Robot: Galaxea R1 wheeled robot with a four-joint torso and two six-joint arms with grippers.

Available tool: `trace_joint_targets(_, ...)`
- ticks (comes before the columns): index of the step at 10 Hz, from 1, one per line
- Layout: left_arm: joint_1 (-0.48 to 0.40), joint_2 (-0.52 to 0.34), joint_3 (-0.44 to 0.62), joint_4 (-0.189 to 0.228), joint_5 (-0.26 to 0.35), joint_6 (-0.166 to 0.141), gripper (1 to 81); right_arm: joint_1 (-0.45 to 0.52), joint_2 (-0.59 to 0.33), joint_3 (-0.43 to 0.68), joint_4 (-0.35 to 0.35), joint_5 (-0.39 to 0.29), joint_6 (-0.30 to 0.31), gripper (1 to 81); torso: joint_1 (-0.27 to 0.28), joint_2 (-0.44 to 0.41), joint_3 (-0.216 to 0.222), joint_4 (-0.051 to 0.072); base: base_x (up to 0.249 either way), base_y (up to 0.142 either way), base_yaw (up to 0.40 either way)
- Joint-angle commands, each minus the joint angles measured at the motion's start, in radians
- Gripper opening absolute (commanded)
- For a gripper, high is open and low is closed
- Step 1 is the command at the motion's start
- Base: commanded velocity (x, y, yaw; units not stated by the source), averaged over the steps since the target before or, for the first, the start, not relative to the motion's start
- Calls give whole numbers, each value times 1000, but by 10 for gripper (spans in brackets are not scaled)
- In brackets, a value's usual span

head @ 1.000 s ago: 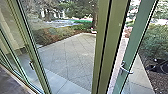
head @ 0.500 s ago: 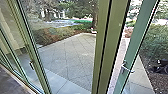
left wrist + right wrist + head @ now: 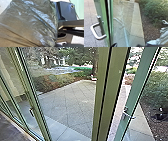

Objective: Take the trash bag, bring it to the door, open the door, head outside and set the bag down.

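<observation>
Left claw: cannot tell whether it is clenched or released. Trash bag (image 3: 30, 25) close up at the left wrist, translucent, creased, glossy along the folds, brownish contents dulled by the film. Whether the claw grasps it, cannot tell.

Right claw: state likewise cannot be told. Near that wrist, the door's bent metal handle (image 3: 94, 31). Green-framed door (image 3: 136, 94) stands ajar, a strip of paving between it and the thick olive post (image 3: 110, 84).

Working outward from the door: glass panels in green uprights on the post's far side, one upright (image 3: 37, 107) with a small dark pull (image 3: 31, 112). Dark indoor floor (image 3: 12, 130) along the foot of these panels.

Beyond the door and glass, paved yard (image 3: 72, 103): pale slabs, joints running slantwise, a smoother band nearer the sill. Brown mulch (image 3: 150, 33) and green shrubs (image 3: 156, 85) border the paving past the door. Tree trunk (image 3: 94, 62) behind the yard's far edge.
</observation>
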Motion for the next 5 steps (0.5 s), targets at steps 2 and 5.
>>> trace_joint_targets(2,-21,-7,4,-18,67,-2,10,172,-21,-171,-152,-89,-108,811,0,0,0,0,0,0,0)
trace_joint_targets(5,-20,-3,4,-19,67,-2,10,164,-20,-220,-149,-71,-151,811,0,0,0,0,0,0,0)
